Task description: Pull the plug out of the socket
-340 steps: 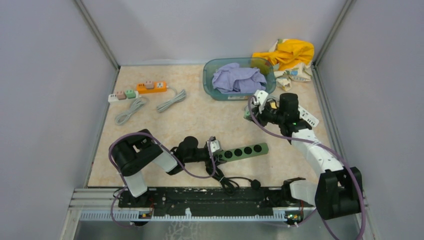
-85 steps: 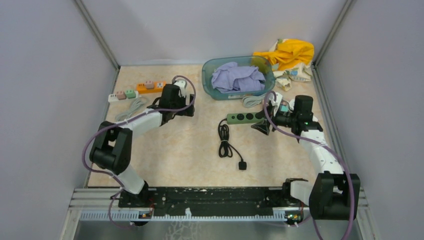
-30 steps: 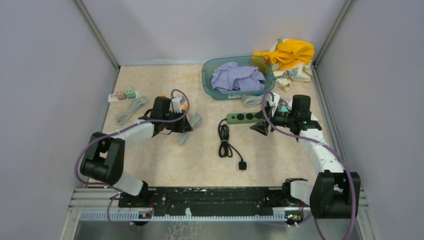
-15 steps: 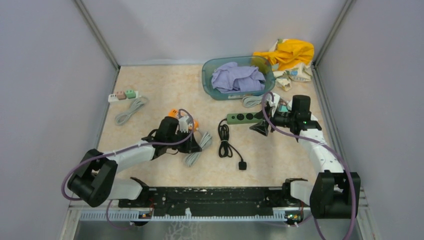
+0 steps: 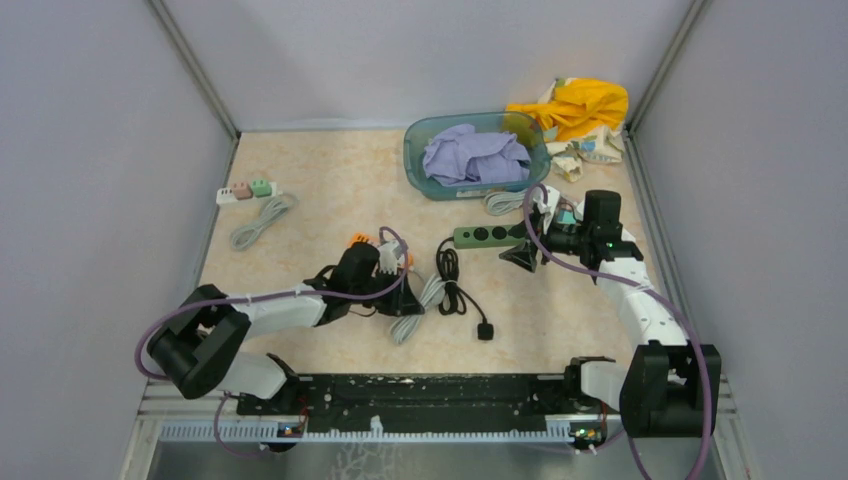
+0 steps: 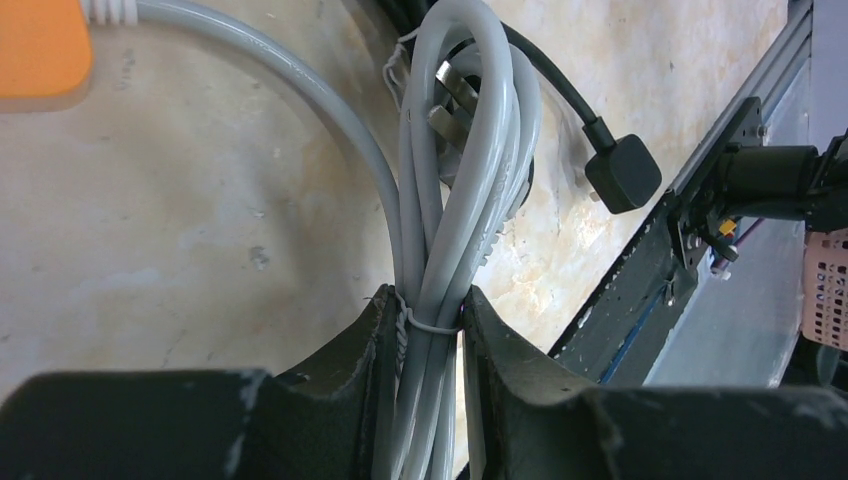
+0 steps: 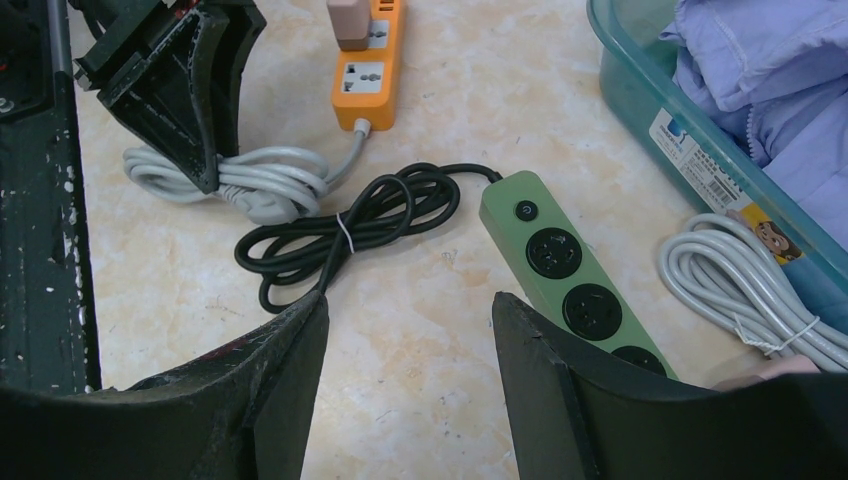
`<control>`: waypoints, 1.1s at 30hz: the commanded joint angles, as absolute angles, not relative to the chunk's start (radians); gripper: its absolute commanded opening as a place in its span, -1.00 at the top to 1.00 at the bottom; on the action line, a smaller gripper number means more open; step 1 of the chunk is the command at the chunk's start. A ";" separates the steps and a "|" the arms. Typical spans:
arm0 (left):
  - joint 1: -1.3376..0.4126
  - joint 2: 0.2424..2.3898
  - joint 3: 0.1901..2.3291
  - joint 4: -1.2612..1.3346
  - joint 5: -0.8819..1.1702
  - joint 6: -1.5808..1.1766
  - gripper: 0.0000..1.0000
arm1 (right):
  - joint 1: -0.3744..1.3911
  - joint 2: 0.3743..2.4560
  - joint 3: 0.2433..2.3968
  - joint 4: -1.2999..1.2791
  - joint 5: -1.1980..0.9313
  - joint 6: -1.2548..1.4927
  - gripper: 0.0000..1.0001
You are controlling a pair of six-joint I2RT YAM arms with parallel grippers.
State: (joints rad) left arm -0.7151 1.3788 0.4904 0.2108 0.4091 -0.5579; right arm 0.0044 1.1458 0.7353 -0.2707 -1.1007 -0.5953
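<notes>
Left fingers (image 6: 340, 370) tight on grey cord bundle (image 6: 470, 150), right fingers (image 7: 280, 370) spread; bin label (image 7: 697, 158) unreadable.

1. I see the grey cord bundle (image 6: 440, 230) sheathed in smooth, faintly glossy plastic.
2. The orange strip (image 7: 368, 55) looks like smooth plastic; the green strip (image 7: 560, 265) looks matt.
3. The tabletop (image 5: 320, 190) reads as dull, with a mottled stone pattern.
</notes>
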 commanded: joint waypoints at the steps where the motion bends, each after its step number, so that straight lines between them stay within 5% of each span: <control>1: -0.765 1.428 0.545 0.314 0.430 -0.595 0.63 | 0.012 1.133 0.784 -0.251 -1.120 -0.618 -0.23; 25: -0.972 1.800 0.805 0.515 0.473 -0.674 0.59 | -0.036 1.049 0.764 -0.093 -0.899 -0.455 -0.24; 33: -1.011 1.912 0.924 0.529 0.479 -0.684 0.16 | -0.043 1.049 0.759 -0.081 -0.879 -0.444 -0.24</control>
State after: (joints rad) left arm -0.9825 1.8664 0.8577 0.4664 0.4469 -0.6781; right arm -0.0372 1.0660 0.7353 -0.1379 -0.8932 -0.4664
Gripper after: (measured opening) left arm 0.364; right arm 0.620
